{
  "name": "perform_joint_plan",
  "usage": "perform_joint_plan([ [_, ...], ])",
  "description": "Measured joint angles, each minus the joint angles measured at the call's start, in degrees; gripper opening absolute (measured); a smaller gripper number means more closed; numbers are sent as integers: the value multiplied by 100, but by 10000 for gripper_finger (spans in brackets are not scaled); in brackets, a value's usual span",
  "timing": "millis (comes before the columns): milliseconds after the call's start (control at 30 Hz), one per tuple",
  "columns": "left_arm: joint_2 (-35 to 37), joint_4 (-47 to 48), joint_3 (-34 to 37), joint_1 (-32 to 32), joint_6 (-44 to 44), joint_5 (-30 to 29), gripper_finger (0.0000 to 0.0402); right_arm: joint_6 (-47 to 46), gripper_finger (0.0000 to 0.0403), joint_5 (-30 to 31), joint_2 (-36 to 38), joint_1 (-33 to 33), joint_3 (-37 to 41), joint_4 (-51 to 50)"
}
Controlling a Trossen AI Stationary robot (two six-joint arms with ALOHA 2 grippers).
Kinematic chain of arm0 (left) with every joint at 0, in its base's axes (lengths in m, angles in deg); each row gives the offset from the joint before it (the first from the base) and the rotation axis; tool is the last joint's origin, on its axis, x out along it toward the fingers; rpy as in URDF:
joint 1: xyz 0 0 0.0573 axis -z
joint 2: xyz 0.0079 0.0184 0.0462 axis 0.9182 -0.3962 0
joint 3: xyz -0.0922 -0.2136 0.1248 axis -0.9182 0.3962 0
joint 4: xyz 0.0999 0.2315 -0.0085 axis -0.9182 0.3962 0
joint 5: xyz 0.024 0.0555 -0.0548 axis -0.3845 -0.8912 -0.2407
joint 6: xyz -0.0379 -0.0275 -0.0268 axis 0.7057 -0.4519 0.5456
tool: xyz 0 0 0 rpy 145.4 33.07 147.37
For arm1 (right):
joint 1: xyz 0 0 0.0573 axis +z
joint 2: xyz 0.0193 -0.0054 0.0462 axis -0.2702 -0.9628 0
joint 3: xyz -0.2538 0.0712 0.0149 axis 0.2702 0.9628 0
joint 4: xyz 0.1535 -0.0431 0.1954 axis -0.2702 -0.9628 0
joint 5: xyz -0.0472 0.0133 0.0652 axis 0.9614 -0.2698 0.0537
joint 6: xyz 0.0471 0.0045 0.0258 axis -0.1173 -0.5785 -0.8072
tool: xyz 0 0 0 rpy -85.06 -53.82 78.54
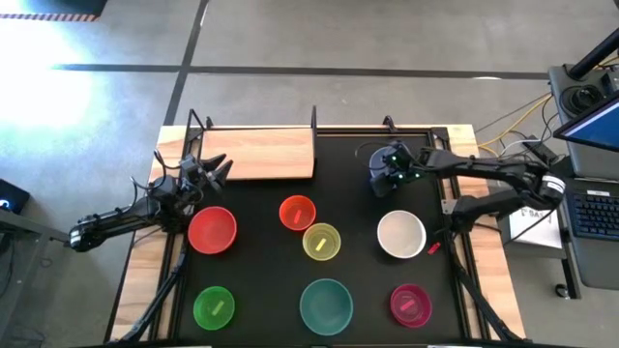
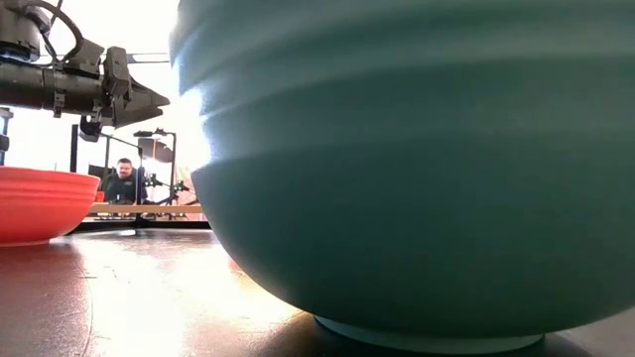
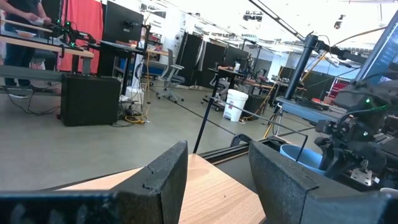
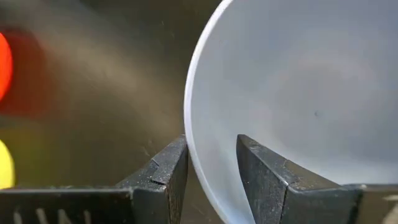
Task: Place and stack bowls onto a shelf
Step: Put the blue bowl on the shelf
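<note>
The wooden shelf (image 1: 259,153) stands at the mat's far left, with no bowl on it. My left gripper (image 1: 219,166) is open and empty, hovering at the shelf's left end (image 3: 217,193). My right gripper (image 1: 390,174) is open over the blue bowl (image 3: 297,155), which stands on the mat right of the shelf, mostly hidden under the gripper. On the mat rest the red (image 1: 212,230), orange (image 1: 297,212), yellow (image 1: 321,241), white (image 1: 400,233), green (image 1: 214,306), teal (image 1: 326,304) and magenta (image 1: 410,304) bowls. My right gripper comes at the blue bowl from above, with one finger (image 4: 267,174) inside the bowl and the other (image 4: 165,174) outside its rim (image 4: 189,134). The fingers are apart, and I cannot tell whether either one touches the rim. The bowl stands on the mat.
Thin black uprights (image 1: 313,118) rise at the shelf's corners. The teal bowl (image 2: 417,169) fills most of the low view, with the red bowl (image 2: 40,203) at its left. A laptop and cables (image 1: 590,193) lie beyond the table's right edge. A person (image 2: 124,181) sits far behind.
</note>
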Motion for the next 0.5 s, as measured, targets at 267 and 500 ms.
perform_joint_plan([
  [267,0,2,0,-2,2,0,155,247,109,-7,-433,0,0,146],
  [500,0,2,0,0,0,0,155,495,46,75,-409,-2,-3,242],
])
